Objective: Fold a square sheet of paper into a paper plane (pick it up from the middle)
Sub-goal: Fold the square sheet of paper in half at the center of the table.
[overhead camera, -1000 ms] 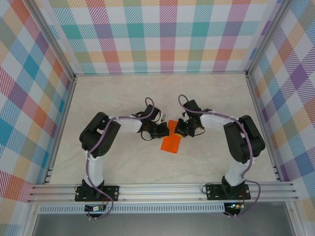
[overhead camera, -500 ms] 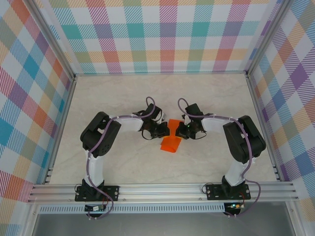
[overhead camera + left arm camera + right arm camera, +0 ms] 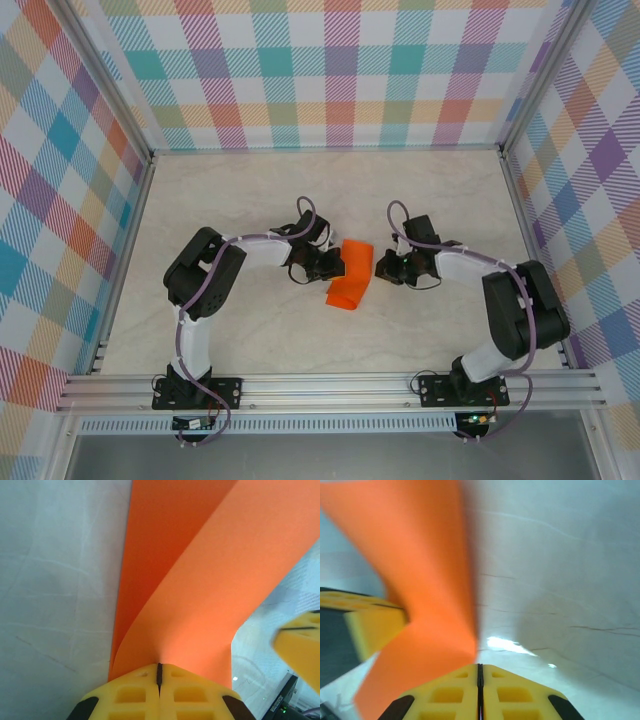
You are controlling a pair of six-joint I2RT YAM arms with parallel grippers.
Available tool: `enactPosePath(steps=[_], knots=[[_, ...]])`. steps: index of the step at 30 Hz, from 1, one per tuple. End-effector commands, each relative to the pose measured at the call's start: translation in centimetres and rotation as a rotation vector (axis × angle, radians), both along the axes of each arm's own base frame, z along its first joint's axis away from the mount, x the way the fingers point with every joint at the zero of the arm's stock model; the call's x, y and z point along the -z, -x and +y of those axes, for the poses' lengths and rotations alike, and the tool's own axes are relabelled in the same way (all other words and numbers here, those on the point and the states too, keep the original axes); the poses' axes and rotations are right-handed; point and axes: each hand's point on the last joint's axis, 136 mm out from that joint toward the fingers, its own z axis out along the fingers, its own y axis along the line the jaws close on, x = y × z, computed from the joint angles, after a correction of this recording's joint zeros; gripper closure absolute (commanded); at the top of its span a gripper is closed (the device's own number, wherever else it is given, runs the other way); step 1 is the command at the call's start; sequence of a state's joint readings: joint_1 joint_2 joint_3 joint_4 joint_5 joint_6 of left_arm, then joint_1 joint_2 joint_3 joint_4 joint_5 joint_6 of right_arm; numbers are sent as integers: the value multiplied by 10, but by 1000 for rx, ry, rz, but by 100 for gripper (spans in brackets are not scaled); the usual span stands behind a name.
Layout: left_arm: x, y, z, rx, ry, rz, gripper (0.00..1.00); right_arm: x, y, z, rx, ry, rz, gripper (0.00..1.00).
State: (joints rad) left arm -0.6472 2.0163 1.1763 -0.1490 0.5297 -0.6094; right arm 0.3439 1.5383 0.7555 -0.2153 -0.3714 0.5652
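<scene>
I'm looking down on the pale marbled table (image 3: pixel 250 200), which is sitting inside checked walls (image 3: pixel 330 70). The left arm (image 3: pixel 205 275) and the right arm (image 3: pixel 515 305) are both bending inward, so their wrists are facing each other near the middle of the table.

Between them I'm seeing the sheet of paper (image 3: pixel 350 280), bright orange and no longer lying flat. It is curving over on itself in a loose fold. Its far end is sitting beyond the left gripper and its near end is reaching down toward the table.

The left gripper (image 3: pixel 335 265) is touching the paper's left side. In its wrist view I'm watching the yellow fingers pressing tight together, with the orange paper coming straight out of the seam between them. It is clamping the sheet, and two layers are spreading away from the pinch.

The right gripper (image 3: pixel 382 267) is hanging just beside the paper's right edge. In its wrist view the jaws are meeting with no gap and nothing is showing between them. A blurred flap of the paper is crossing in front of its left finger, and I cannot tell whether it is touching
</scene>
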Motion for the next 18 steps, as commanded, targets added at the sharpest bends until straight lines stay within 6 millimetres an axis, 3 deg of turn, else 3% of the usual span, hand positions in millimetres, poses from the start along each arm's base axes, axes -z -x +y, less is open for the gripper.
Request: enactPosePath(steps=[1,9,14,18], knots=[[97,60,79,-39,-419,219,100,-32,-14,23,-37,-143,-93,91],[98,61,81,-43,-430,229,100,-10,-31,50,-67,-238,-25,98],[99,62,82,-43,-440,239,100,8,-30,46,-73,-190,-7,99],[102,66,87,-48,-465,253,100,30,-25,27,-38,-95,17,100]])
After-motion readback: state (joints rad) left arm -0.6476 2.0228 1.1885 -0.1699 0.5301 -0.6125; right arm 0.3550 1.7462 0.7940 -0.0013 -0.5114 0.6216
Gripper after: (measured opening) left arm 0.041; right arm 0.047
